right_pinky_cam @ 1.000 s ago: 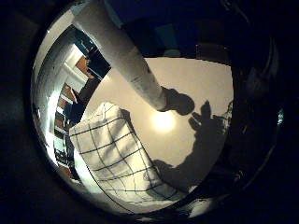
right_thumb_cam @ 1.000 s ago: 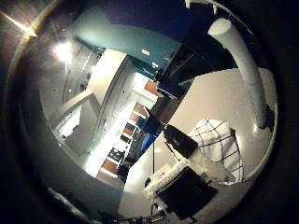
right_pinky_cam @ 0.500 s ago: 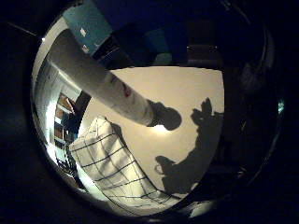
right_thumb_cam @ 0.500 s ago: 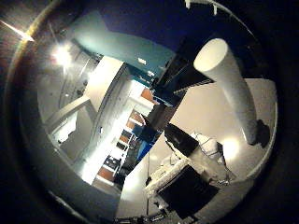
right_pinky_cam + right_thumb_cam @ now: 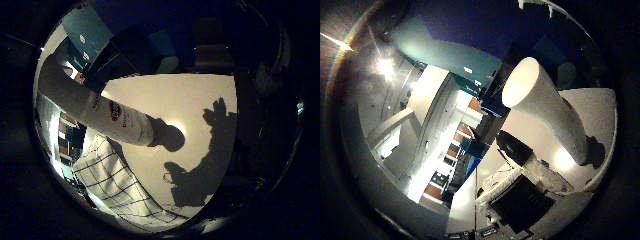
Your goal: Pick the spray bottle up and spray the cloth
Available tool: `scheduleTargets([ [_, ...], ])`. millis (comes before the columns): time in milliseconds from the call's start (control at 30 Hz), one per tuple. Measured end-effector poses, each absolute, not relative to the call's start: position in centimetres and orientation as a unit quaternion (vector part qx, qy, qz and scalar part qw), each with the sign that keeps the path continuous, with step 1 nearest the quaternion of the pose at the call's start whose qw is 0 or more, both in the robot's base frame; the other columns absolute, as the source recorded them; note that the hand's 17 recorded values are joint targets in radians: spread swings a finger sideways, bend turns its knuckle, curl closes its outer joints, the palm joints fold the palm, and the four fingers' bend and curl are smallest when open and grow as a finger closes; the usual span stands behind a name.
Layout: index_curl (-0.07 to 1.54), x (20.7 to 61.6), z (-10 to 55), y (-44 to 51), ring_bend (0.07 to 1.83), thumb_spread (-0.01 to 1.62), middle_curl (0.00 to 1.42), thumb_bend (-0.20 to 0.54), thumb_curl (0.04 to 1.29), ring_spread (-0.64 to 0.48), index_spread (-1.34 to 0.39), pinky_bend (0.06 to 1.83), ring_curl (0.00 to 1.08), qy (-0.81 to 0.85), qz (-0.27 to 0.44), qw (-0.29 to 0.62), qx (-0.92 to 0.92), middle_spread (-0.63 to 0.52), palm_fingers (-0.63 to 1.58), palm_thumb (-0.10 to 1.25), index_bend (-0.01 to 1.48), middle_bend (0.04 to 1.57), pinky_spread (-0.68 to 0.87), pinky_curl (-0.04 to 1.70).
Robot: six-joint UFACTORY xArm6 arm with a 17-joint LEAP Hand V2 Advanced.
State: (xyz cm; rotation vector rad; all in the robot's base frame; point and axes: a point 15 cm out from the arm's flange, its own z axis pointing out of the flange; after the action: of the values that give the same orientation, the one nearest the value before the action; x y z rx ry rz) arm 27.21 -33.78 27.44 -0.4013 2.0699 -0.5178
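Observation:
A white spray bottle (image 5: pixel 100 105) with a small red and blue label stands on the pale table (image 5: pixel 195 95). It is close to my palm and fills much of the right thumb side palm view (image 5: pixel 548 105). A white cloth (image 5: pixel 115 178) with dark check lines lies on the table beside the bottle's base. White and black parts of my hand (image 5: pixel 525 165) reach in beside the bottle without touching it. The fingers are relaxed and hold nothing. The hand's shadow (image 5: pixel 210 150) falls on the table with fingers spread.
A bright lamp reflection (image 5: pixel 175 128) lies on the table by the bottle's base. Beyond the table's edge are shelves (image 5: pixel 455 160), a teal wall (image 5: pixel 450 50) and a ceiling light (image 5: pixel 385 68).
The bottle has grown larger in both views and leans further across them. The cloth takes up less of the little finger side view. The palm has come closer to the bottle.

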Motion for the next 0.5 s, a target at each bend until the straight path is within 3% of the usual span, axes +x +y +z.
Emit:
scheduleTargets([
  [500,0.29,28.5,27.2,-34.3,0.61,1.04,0.4,-0.024,0.36,0.16,-0.08,0.55,0.32,0.843,-0.201,0.468,-0.171,0.16,0.18,0.67,0.16,0.33,0.38,0.28],
])
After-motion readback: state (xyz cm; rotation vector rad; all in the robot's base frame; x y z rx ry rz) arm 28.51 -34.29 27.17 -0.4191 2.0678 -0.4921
